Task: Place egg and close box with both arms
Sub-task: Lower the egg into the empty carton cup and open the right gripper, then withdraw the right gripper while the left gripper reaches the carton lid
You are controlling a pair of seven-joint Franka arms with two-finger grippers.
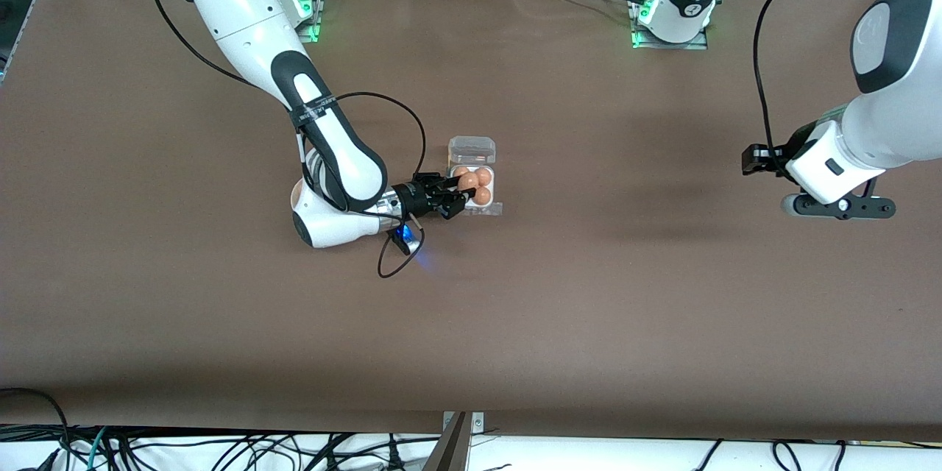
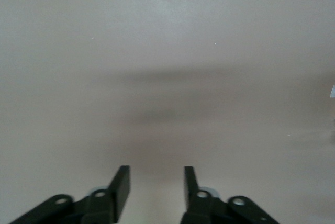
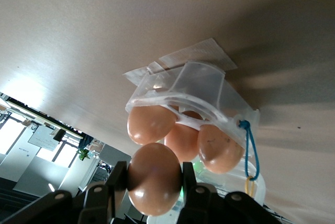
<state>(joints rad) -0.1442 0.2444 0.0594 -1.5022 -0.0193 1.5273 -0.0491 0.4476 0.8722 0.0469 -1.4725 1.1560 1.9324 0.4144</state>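
The box (image 1: 491,207) lies mid-table, a small clear-plastic carton with its hinged lid (image 1: 472,150) standing open on the side away from the front camera. Three brown eggs (image 1: 483,176) sit in its cups, also seen in the right wrist view as eggs (image 3: 220,148) under the clear rim of the box (image 3: 201,85). My right gripper (image 1: 458,199) reaches in low over the carton's edge toward the right arm's end, shut on a fourth brown egg (image 3: 154,179). My left gripper (image 1: 841,207) hangs over bare table toward the left arm's end; in its wrist view the left gripper (image 2: 156,170) is open and empty.
A pale round rim (image 1: 296,196) shows under the right arm's wrist, mostly hidden. A black cable (image 1: 401,254) loops from that wrist down onto the table. A blue cord (image 3: 250,143) hangs at the carton's corner. Brown tabletop (image 1: 662,294) stretches around the carton.
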